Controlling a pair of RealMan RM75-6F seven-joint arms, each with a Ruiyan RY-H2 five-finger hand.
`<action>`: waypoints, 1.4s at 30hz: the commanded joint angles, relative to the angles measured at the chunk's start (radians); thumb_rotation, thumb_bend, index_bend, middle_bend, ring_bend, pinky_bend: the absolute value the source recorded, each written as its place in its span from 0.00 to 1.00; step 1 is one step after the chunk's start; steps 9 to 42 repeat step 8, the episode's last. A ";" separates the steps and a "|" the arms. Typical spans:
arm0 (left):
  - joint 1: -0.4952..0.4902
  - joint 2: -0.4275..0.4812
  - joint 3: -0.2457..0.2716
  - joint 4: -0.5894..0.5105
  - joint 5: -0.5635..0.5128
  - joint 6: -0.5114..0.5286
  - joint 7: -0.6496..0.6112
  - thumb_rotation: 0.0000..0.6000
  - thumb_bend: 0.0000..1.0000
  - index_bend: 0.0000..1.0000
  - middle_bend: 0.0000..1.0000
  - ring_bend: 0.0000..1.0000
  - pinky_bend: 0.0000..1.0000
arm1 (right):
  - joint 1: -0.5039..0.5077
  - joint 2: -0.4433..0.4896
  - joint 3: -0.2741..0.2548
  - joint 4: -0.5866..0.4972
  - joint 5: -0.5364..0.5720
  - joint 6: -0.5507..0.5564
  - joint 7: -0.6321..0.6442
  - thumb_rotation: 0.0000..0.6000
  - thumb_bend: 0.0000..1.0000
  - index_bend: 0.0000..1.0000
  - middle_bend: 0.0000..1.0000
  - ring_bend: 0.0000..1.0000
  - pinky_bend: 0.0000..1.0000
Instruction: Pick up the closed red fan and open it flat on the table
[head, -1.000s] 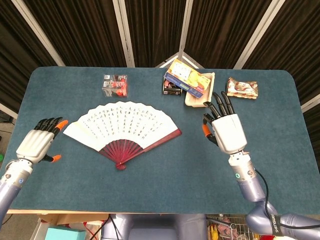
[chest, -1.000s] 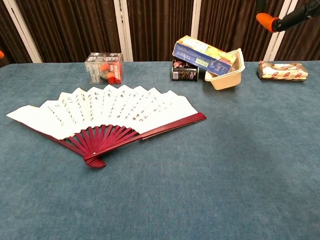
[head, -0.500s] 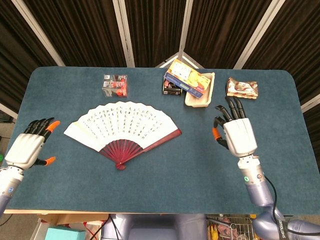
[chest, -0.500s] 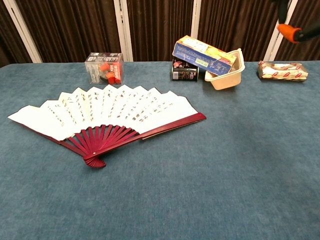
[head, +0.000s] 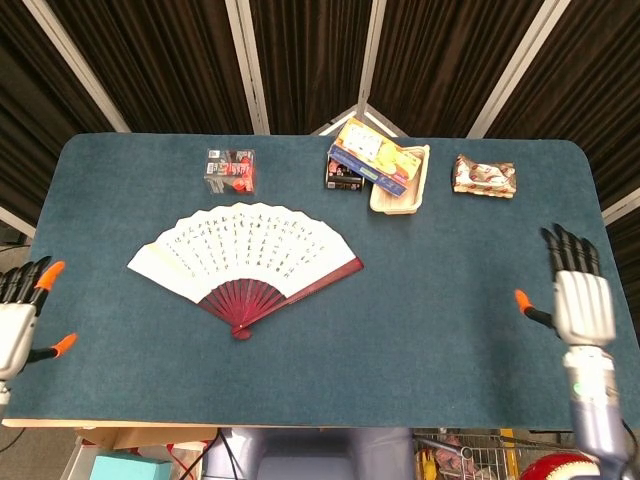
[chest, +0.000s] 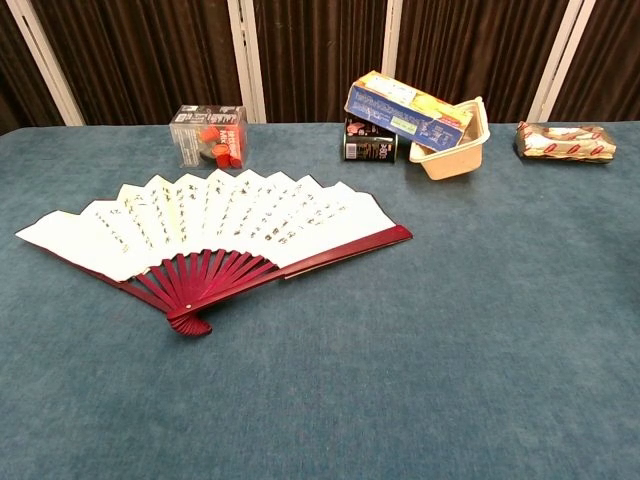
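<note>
Both robot hands (head: 20, 318) (head: 579, 300) farther outward

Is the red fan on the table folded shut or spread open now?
Spread open. The fan lies flat on the table, its white paper leaf fanned wide above the red ribs; neither hand touches it.

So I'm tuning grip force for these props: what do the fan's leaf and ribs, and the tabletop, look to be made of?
The fan: its leaf looks like matte white paper, or possibly silk, creased into pleats and printed with dark characters. Its ribs look like thin lacquered wood or bamboo, dark red with a slight sheen. The table seems covered in blue-teal felt or short-pile fabric, matte and faintly mottled.
</note>
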 joint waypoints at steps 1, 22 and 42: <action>0.041 -0.022 0.016 0.040 0.042 0.063 -0.010 1.00 0.00 0.00 0.00 0.00 0.00 | -0.103 0.070 -0.074 -0.029 -0.078 0.076 0.096 1.00 0.27 0.00 0.00 0.00 0.04; 0.092 -0.071 0.020 0.151 0.084 0.131 -0.032 1.00 0.00 0.00 0.00 0.00 0.00 | -0.219 0.061 -0.158 0.071 -0.193 0.192 0.145 1.00 0.27 0.00 0.00 0.00 0.03; 0.092 -0.071 0.020 0.151 0.084 0.131 -0.032 1.00 0.00 0.00 0.00 0.00 0.00 | -0.219 0.061 -0.158 0.071 -0.193 0.192 0.145 1.00 0.27 0.00 0.00 0.00 0.03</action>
